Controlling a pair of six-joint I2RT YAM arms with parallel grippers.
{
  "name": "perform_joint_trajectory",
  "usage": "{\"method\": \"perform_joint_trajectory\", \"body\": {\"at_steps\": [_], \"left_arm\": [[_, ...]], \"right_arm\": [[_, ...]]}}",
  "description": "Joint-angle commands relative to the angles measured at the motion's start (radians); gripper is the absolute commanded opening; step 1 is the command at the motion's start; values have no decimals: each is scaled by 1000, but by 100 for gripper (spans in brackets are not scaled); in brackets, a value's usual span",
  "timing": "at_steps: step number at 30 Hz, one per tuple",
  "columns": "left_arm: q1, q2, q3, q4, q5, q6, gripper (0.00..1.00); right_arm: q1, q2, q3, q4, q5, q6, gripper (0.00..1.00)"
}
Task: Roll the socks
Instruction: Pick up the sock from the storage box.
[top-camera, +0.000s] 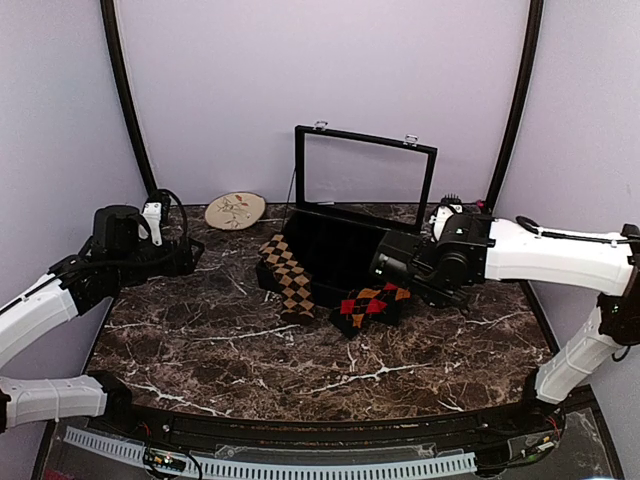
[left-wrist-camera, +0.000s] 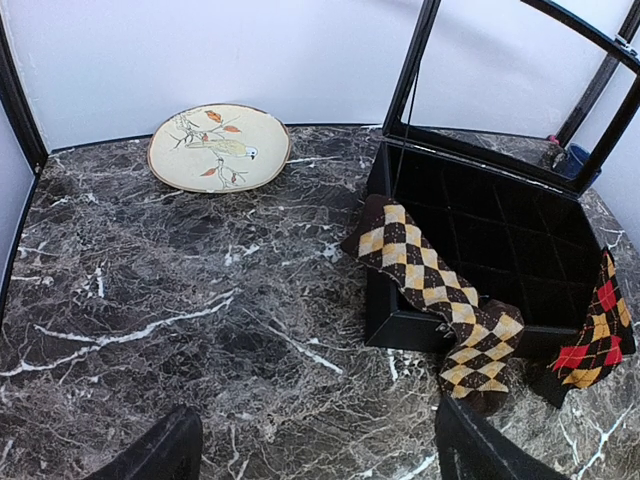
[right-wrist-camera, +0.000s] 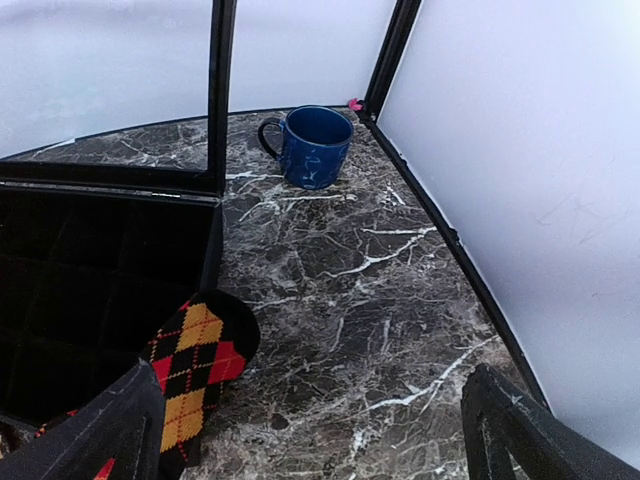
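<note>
Progress looks nil: nothing is rolled. Nearest, the left gripper (left-wrist-camera: 315, 450) and the right gripper (right-wrist-camera: 310, 430) both hang spread wide, holding nothing. Beyond them the tan sock (left-wrist-camera: 440, 300) drapes flat over the front wall of an open black case (left-wrist-camera: 400, 325) onto the marble table (left-wrist-camera: 150, 300). The red sock (right-wrist-camera: 195, 360) lies at the case's corner. That wall may hamper rolling. Farthest back sit a plate (left-wrist-camera: 218, 147) and a blue mug (right-wrist-camera: 312, 147).

One overhead view, two wrist views.
Your top camera looks down from the near edge over the whole worktop (top-camera: 200, 350). The left wrist camera sits low, facing far-right; the right one faces the far right corner. Both catch the black case (left-wrist-camera: 500, 240) and red sock (left-wrist-camera: 595, 345).
</note>
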Motion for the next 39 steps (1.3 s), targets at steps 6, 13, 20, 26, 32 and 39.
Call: {"method": "perform_joint_trajectory", "body": {"at_steps": [6,13,20,26,32,39], "left_arm": [[-121,97,121,-86,-149,-49,83],[-231,131,164,-130,-242,-105,82],[-270,142,129,-117,-210,-120,80],[-277,158,95,-94,-150,-132,78],[-281,144,47,-63,-105,-149,76],[-287,156,28,-40,-58,-152,73]], "right_arm": [[14,-181,-19,226,-9,-312,100],[10,-475,-324,826,-38,-422,100],[-9,-455,-371,674,-38,-422,100],[-44,-439,-488,696,-38,-422,100],[-81,-416,-548,772,-38,-422,100],[-232,-376,-667,1019,-774,-161,82]]}}
